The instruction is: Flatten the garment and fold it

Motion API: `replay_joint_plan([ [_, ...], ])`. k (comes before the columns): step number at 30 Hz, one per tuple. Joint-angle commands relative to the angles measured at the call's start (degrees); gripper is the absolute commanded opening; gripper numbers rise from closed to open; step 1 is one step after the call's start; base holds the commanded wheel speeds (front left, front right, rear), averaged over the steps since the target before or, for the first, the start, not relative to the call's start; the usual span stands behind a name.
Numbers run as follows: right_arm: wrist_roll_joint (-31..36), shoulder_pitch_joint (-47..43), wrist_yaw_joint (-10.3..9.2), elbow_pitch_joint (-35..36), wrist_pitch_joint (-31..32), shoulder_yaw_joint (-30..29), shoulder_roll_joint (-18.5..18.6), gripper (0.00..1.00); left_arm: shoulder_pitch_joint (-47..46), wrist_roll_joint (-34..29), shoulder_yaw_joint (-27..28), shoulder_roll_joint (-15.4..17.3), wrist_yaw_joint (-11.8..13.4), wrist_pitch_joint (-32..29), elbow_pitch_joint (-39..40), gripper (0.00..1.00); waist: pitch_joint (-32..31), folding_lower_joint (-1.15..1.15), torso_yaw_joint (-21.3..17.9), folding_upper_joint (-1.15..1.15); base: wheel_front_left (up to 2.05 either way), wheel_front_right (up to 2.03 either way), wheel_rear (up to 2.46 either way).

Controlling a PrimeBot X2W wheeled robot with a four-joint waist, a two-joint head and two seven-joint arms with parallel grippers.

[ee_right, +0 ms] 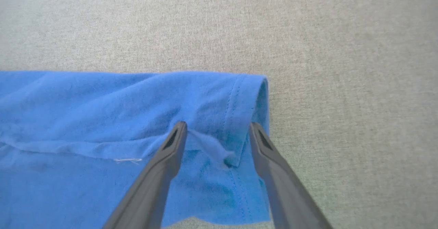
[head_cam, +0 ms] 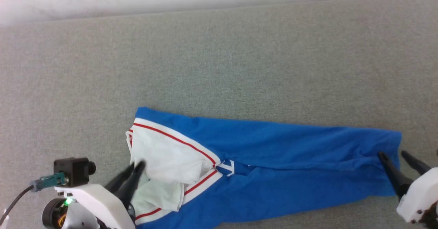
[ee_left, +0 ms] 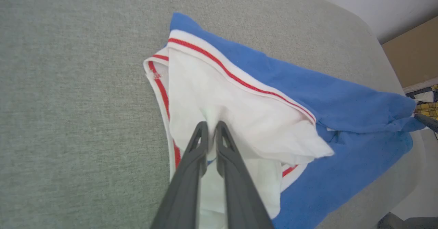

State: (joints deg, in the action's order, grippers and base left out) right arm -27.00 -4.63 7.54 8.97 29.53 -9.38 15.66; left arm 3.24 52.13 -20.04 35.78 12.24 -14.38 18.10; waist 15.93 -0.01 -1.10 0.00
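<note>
Entry: the garment (head_cam: 273, 153) lies as a long, narrow band on the grey fabric surface (head_cam: 219, 68) and spans from one gripper to the other.

Left gripper (ee_left: 212, 124): the fingers are nearly together with a thin slit between them. The white sleeve (ee_left: 246, 112) puckers up right at the tips. We cannot tell from this angle whether cloth is pinched there or already loose.

Right gripper (ee_right: 217, 126): the fingers are spread wide, one on each side of the blue hem corner (ee_right: 239, 99), and grip nothing. A small ridge of cloth stands between the tips.

We judge that the two ends were taken so the band would lie taut and straight. The sleeve ahead of the left tips lies nearly flat.
</note>
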Motion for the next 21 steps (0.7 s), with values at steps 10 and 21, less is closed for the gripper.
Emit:
replay_joint_plan([
  [10,-0.79,-3.05,-0.05,5.77,-0.97,-8.32,-2.93,1.0,2.56,-7.25,8.42,-4.35,8.04,16.48,6.03,1.0,-3.07,0.01,-0.65,0.0,0.0,0.0,0.0],
  [21,2.12,-2.15,-0.05,2.53,-0.34,-9.62,-5.7,1.0,5.78,-17.56,8.76,-5.42,10.41,27.31,7.51,1.0,2.22,0.01,0.54,0.0,0.0,0.0,0.0],
])
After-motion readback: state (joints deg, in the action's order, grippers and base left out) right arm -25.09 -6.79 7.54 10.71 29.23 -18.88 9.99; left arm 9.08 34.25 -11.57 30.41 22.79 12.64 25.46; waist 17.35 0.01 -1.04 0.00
